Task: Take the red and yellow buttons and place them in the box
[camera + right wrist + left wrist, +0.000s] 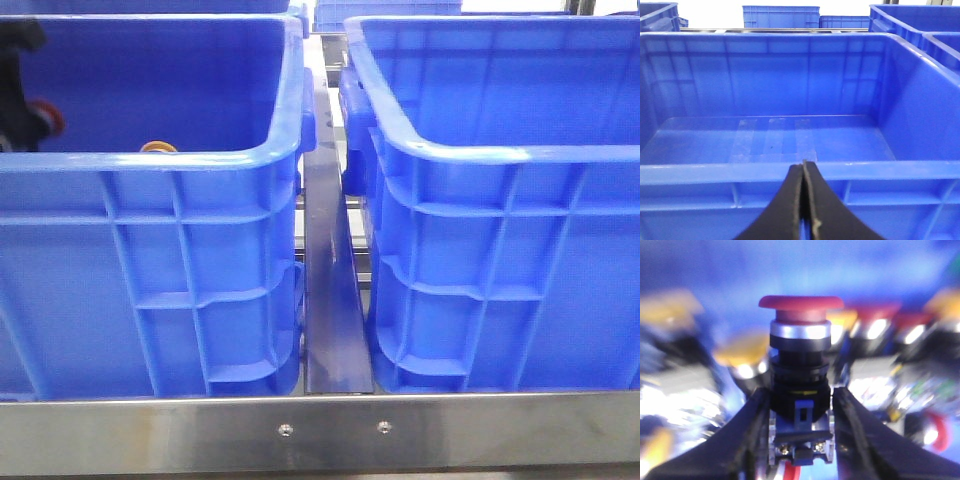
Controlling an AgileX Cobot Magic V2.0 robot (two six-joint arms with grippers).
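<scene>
The left end effector (800, 440) grips a red mushroom-capped push button (801, 310) by its dark body, seemingly above blurred others; the right end effector (803, 200) is clenched empty before a large blue ribbed plastic crate (790, 172).

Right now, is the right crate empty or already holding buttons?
Empty: the right wrist view shows the right crate with a bare floor, with the right gripper shut before its rim.

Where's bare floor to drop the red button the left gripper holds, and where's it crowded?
Bare: the right crate, its whole floor between all four walls, just past the shut right gripper. Crowded: around the left gripper and its red button, blurred red and yellow buttons fill both sides.
</scene>
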